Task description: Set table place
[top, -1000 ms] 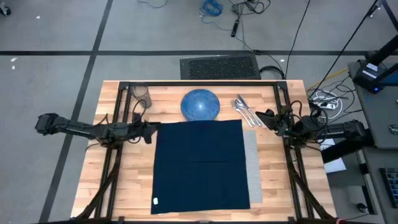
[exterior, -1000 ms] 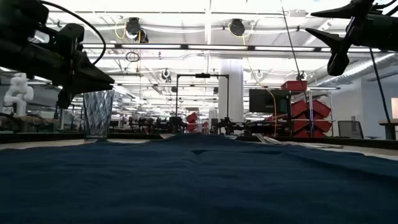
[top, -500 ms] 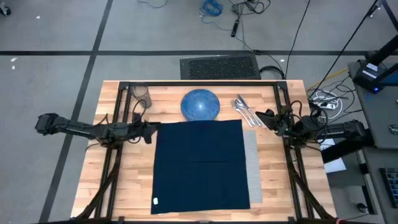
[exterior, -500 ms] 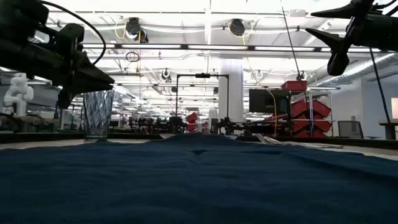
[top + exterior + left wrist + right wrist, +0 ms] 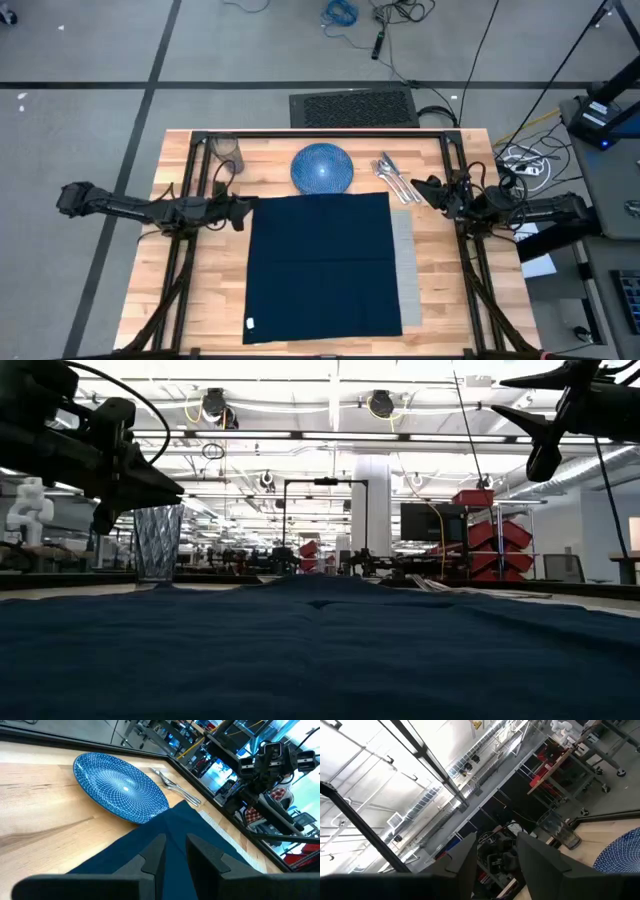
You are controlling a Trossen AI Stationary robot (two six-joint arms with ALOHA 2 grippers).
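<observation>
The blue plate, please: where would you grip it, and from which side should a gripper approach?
Probably its rim on the far side. The blue plate lies flat, and the navy napkin touches or overlaps its near edge, while the cutlery lies right.

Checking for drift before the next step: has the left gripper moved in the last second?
No. In the high view the left gripper sits at the same spot by the navy napkin's left edge, below the glass.

Navy napkin (image 5: 322, 265) over grey placemat (image 5: 403, 265); blue lattice-patterned plate (image 5: 322, 168); pale wooden table (image 5: 200, 290).
</observation>
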